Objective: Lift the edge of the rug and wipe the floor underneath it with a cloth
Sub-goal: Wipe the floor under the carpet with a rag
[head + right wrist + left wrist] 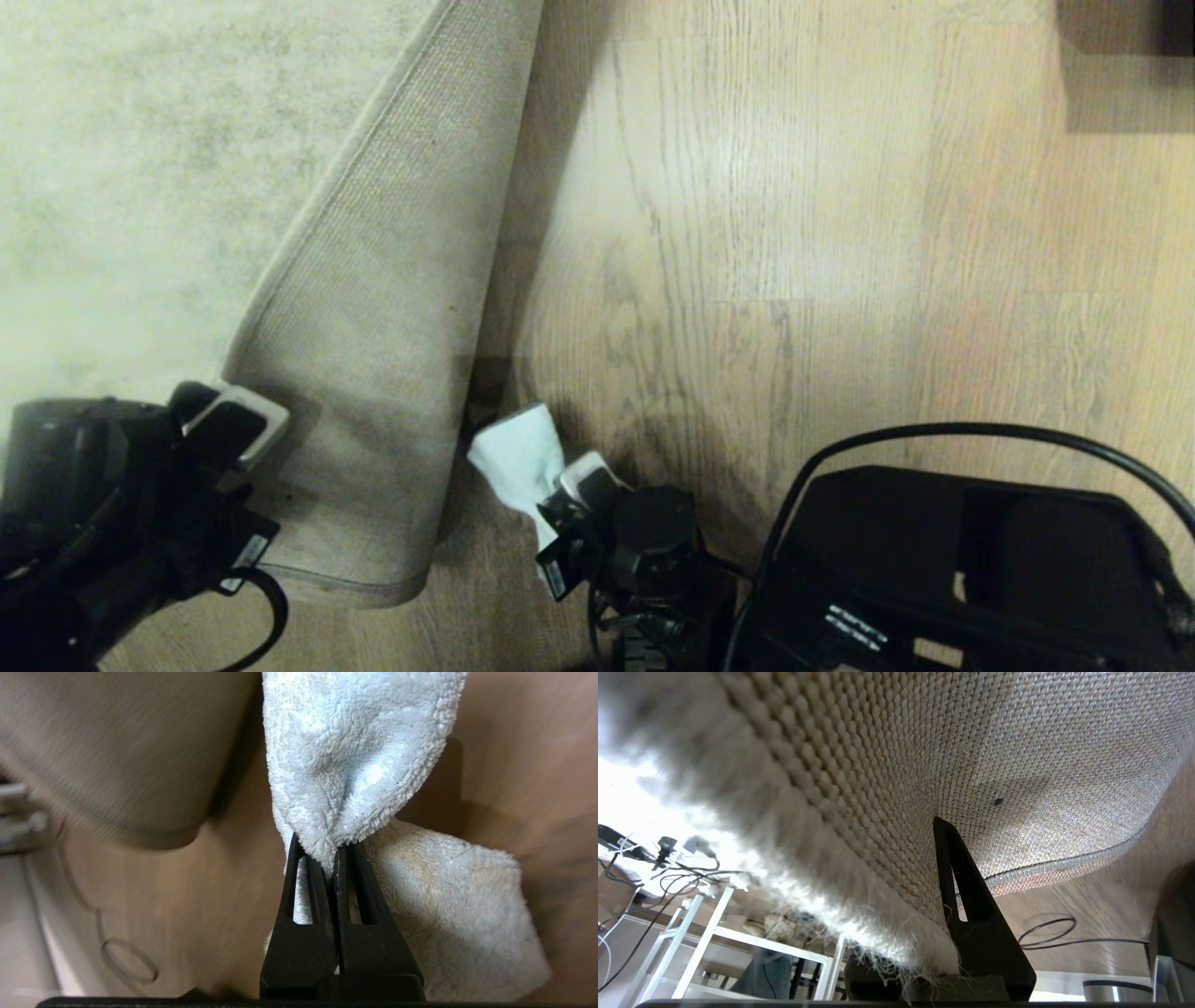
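Floor [840,233]: wide bare planks to right of rug, smooth, slight sheen; much open room there, robot base [980,569] near.

Rug edge [373,355]: corner folded back, ribbed underside up. Looks heavy, floppy, probably sags if let go; best hold at border. Left gripper [245,422] jaws clamped on it, at lower left.

Cloth [518,457]: small, soft, light, bunched; slides easily probably. Hangs just beside fold, low above floor. Right gripper [334,858] jaws together, pinching cloth fold.
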Tool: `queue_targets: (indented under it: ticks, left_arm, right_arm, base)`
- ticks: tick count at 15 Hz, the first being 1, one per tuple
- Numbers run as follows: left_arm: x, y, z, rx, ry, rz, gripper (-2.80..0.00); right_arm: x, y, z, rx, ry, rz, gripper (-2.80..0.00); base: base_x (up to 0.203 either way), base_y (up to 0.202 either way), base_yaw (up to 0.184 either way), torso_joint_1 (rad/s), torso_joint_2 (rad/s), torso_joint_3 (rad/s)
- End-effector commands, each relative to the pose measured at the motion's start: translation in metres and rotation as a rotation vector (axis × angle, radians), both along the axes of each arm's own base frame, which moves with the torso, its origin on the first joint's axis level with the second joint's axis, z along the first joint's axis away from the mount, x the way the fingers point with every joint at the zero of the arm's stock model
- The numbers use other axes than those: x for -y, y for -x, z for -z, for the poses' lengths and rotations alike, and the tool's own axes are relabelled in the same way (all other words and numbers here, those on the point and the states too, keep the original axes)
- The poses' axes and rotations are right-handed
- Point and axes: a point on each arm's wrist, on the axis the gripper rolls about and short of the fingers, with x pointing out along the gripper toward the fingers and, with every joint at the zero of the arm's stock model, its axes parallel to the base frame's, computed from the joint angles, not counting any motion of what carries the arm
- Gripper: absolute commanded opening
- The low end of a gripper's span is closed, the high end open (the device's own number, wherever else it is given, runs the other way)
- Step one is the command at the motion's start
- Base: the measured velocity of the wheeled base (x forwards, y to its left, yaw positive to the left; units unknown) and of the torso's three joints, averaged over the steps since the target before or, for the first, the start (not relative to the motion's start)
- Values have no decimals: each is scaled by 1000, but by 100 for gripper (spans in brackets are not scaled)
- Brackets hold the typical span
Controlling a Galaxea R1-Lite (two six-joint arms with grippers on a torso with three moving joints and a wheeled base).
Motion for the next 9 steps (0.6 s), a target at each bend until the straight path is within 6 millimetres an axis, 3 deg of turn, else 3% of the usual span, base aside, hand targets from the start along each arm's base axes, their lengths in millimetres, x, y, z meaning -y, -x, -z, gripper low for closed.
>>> queue_targets:
  ticks: [1,6,9]
  left_arm:
    - [0,0,-1,6,-3,-2,-280]
    - [0,0,0,2,-3,-1,-280]
    - [2,1,0,0,-4,10,-280]
  right_arm:
    - [-8,10,13,-11,18,-29,-280]
    - [-16,9,22,-10,19,-35,-280]
    - [-21,-5,21,15,-15,-11,-280]
  base:
    - [0,0,0,0,0,0]
    - [0,0,0,0,0,0]
    - [0,0,0,0,0,0]
